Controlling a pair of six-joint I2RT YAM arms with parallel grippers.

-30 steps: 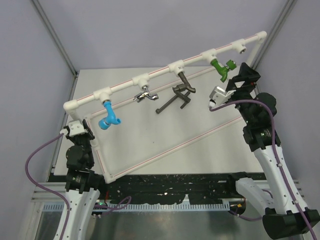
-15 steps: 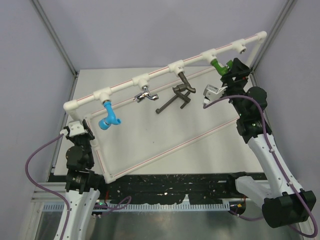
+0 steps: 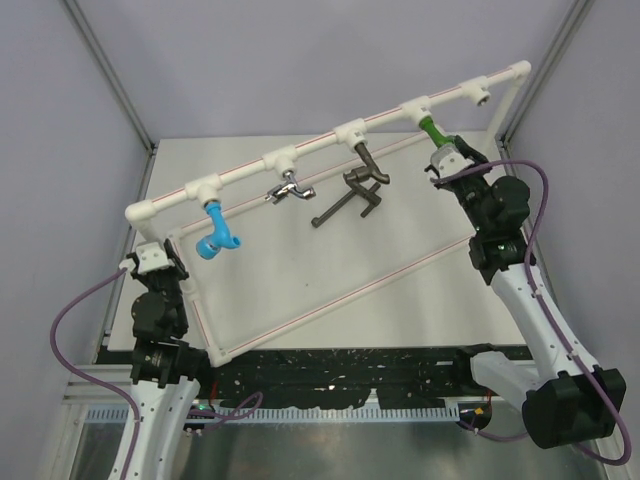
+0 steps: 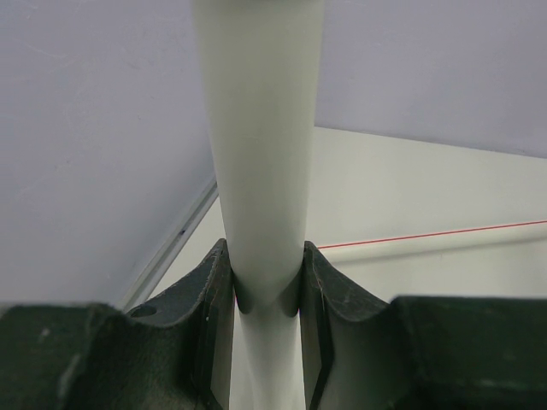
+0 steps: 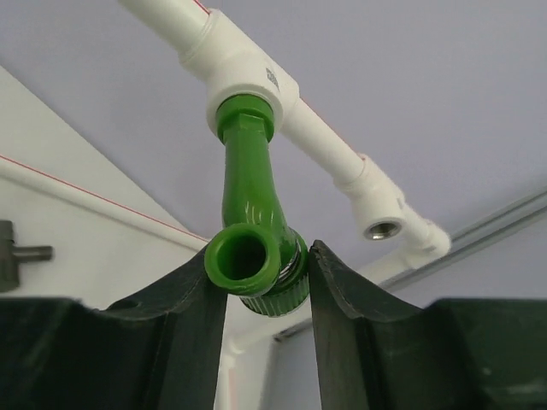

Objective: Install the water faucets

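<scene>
The green faucet (image 3: 432,130) (image 5: 249,205) hangs screwed into a tee socket of the white pipe frame (image 3: 310,148). My right gripper (image 3: 447,160) (image 5: 261,278) is shut on its lower end, one finger on the round spout mouth and the other on the ribbed ring. The blue faucet (image 3: 216,232), the silver one (image 3: 292,190) and the dark bronze one (image 3: 368,163) hang from other sockets. The dark bronze one is longer and T-handled. My left gripper (image 3: 152,262) (image 4: 267,290) is shut on the frame's upright white pipe (image 4: 261,145).
One brass-ringed socket (image 3: 482,96) (image 5: 382,228) at the frame's far right end stands empty. The frame's lower pipes (image 3: 330,300) run slantwise across the grey table. Metal cage posts (image 3: 110,80) rise at the back corners.
My right gripper has moved down and left from beside the green faucet onto it, and its jaws have closed on the faucet. The left arm has not moved.
</scene>
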